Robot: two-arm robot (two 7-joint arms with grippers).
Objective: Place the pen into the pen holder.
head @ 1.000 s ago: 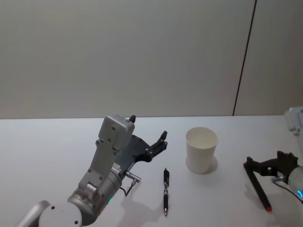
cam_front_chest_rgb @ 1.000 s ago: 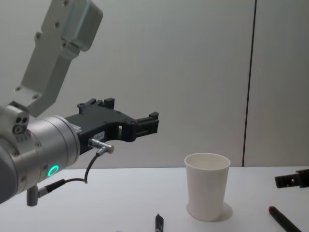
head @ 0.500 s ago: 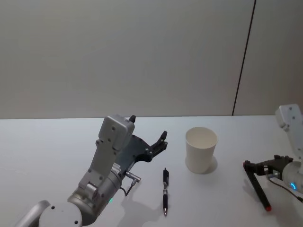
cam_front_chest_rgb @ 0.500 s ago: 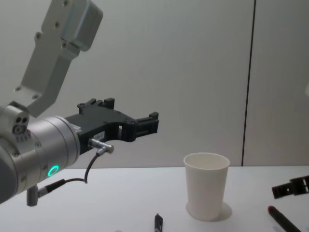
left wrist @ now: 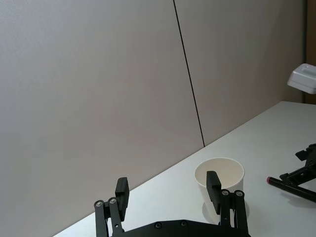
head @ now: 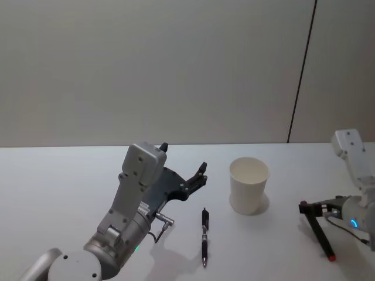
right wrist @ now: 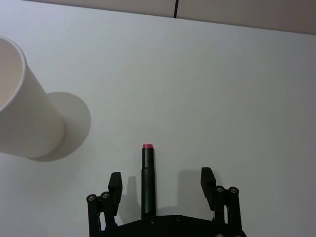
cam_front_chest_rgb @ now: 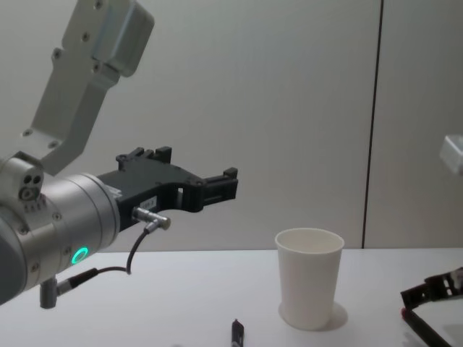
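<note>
Head view has the pen holder [head: 249, 185], a white paper cup, standing upright and open-mouthed on the white table [head: 70, 193], right of centre. 2 pens lie flat on the table: a black pen [head: 205, 237] just left of the cup and nearer the robot, and a red-tipped pen [head: 319, 231] well apart on the cup's right. The right gripper [right wrist: 161, 178] sits low over the red-tipped pen with its 2 fingers spread wide. In the right wrist view the pen lies between them, closer to one finger and, as far as I can see, touching neither. The left gripper [head: 183, 157] hangs above the table left of the cup, fingers wide apart, holding nothing and pointed toward the cup.
</note>
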